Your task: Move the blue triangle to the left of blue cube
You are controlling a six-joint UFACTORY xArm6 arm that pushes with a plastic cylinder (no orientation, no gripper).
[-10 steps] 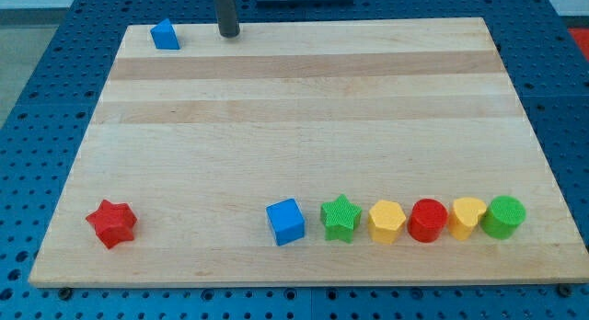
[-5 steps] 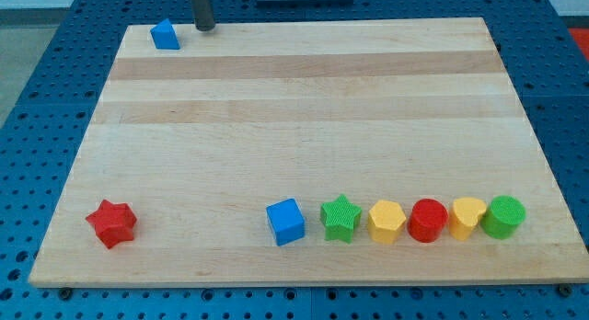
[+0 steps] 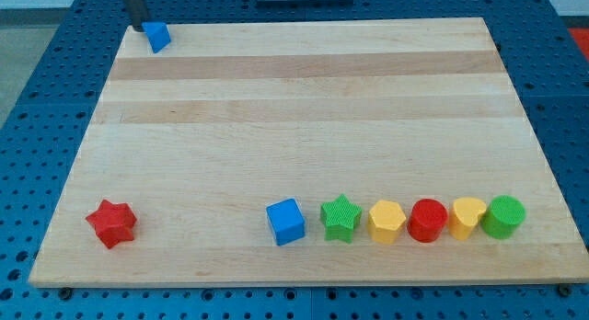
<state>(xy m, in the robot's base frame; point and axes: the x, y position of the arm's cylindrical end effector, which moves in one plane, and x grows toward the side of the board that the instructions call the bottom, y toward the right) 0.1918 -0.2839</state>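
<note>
Judging from its small size and printed-plastic look, the blue triangle (image 3: 157, 35) should be light and stiff, and it will probably slide easily on the smooth wooden board (image 3: 304, 108) — but it may also turn if it is pushed off its centre. There is nothing to take hold with; my tip (image 3: 135, 27) is a plain rod end, with no jaws to open or shut, so it grasps nothing and can only push. I think the best contact is against the middle of a flat face, on the side away from the goal.

In the camera view, the blue triangle is a small wedge with a slightly darker side face, lying at the board's top-left corner, near the edge. My tip stands just beside it on the view's left, touching or almost touching — I cannot tell which. The blue cube (image 3: 285, 221) sits well apart, near the view's bottom, at the left end of a row of blocks. Between it and the red star (image 3: 111, 222) the board is free.
</note>
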